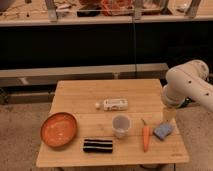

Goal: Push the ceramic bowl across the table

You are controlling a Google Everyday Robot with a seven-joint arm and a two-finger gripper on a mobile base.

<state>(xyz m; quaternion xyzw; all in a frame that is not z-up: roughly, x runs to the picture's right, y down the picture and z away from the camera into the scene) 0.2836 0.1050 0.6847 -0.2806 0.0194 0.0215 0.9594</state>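
The main risk is sitting in the path. The hand [169, 114] is hanging at the right side of the frame, over the right end of the worktop [80, 92], while the ceramic bowl [59, 129] is sitting at the lower left, close to the worktop's left edge. Between them a white cup [121, 124], a carrot [146, 137] and a blue sponge [163, 131] are blocking the way, so a straight low sweep across is likely to be knocking the cup over or dragging the carrot along. A dark striped block [98, 145] is lying just right of the bowl, and a push coming from that side is probably catching it first. With the bowl resting so near the left edge, a leftward shove is risking sending it off. A push toward the upper right is heading for a white bottle [115, 104] lying on its side. The bowl's shallow sloped wall is also inviting the hand to ride up over the rim.

The hand is standing with its jaws spread and holding nothing. The bowl is lying well apart from it, far to its left and slightly lower in the frame.
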